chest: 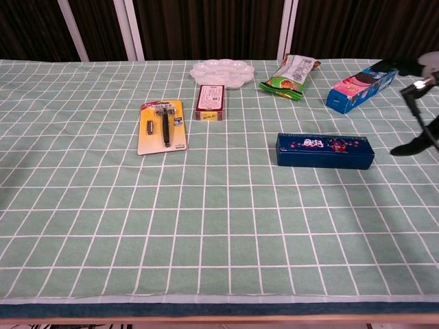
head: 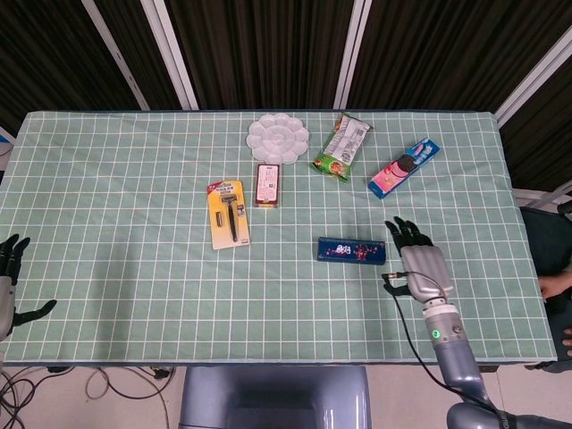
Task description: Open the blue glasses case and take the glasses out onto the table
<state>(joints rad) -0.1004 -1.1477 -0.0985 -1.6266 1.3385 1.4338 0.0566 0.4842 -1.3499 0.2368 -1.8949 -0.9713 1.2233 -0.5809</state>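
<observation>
The blue glasses case (head: 351,250) (chest: 324,151) lies closed on the green checked cloth, right of the table's middle. My right hand (head: 416,263) hovers just right of the case's right end, fingers spread and holding nothing; the chest view catches only its edge (chest: 416,110) at the far right. My left hand (head: 11,281) stays at the table's left edge, fingers apart and empty. The glasses themselves are hidden inside the case.
A razor pack on a yellow card (head: 228,214), a small red box (head: 267,185), a white palette dish (head: 278,138), a green snack bag (head: 340,144) and a blue biscuit box (head: 404,167) lie farther back. The table's front edge (chest: 219,308) runs along the bottom.
</observation>
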